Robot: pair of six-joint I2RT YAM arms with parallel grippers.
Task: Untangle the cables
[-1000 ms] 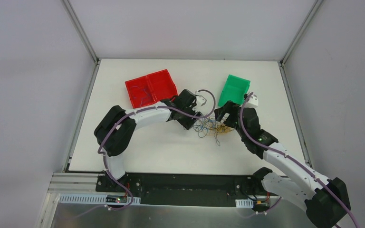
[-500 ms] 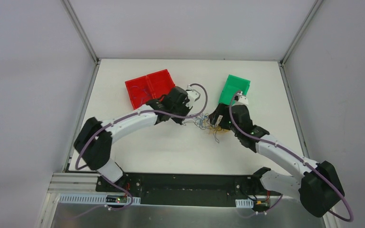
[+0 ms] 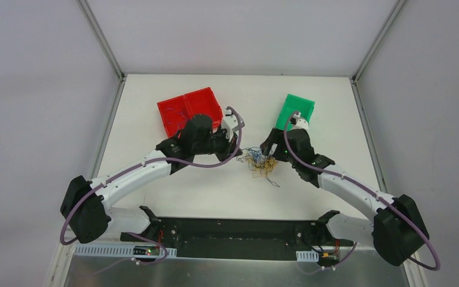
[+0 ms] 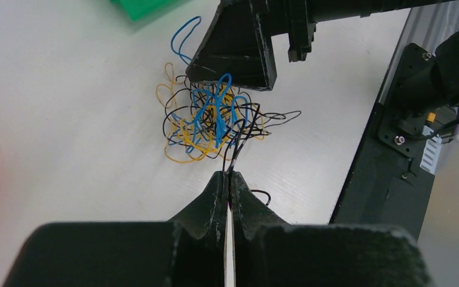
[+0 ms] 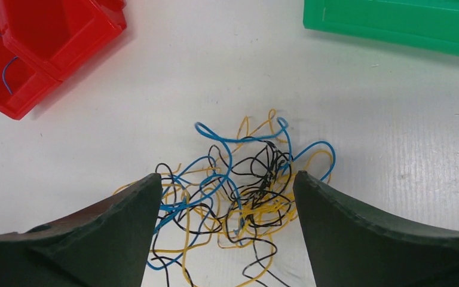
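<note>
Left hand (image 4: pixel 228 176): pinched shut on black strands of the cables (image 4: pixel 209 119).
Right hand (image 5: pixel 226 182): wide open over the heap, holding nothing.
Cables: tangled on the tabletop (image 3: pixel 215 192).
Risk: my pull may drag the whole unpinned knot.

**Camera layout: one fixed high view and two close wrist views, all meeting at mid-table**

The table (image 3: pixel 155 185) is seen from above and behind the bases of the arms (image 3: pixel 346 191) by the top external camera. It is set far enough back that both arms, the red bins (image 3: pixel 190 110) and the green bin (image 3: pixel 294 110) are all taken in. The right wrist camera is pointed steeply down between the spread fingers of the right gripper (image 5: pixel 227 178), close over the cables (image 5: pixel 239 185), with bin edges caught along its top. The left wrist camera is aimed low along the left gripper (image 4: pixel 228 174) at the same tangle, with a right finger seen beyond. That tangle is shared by all three views.
</note>
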